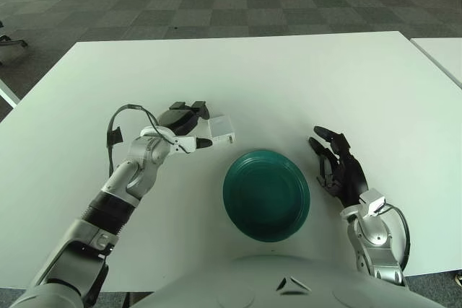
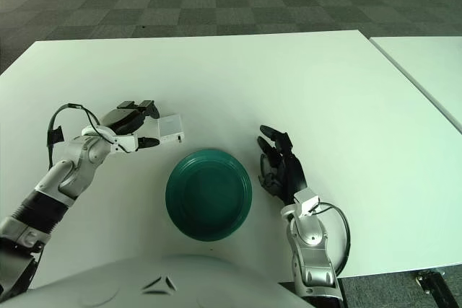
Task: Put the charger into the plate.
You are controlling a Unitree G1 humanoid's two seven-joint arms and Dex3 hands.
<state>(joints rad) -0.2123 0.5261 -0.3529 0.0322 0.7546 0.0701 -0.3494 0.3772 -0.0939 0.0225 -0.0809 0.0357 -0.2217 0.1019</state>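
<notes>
Beside charger (image 1: 221,128), left hand (image 1: 185,125) fingertips just short of it, wrist level.

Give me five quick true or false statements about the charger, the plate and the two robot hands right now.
1. The small white boxy charger lies inside the round dark green plate. False: it is on the white table, beyond the plate's left rim.
2. The left robot hand is at the charger, fingertips just short of it. True.
3. The plate holds nothing. True.
4. The right robot hand grasps the plate's rim. False: it shows to the right of the plate, fingers spread, apart from it.
5. The plate is red. False: dark green.
</notes>
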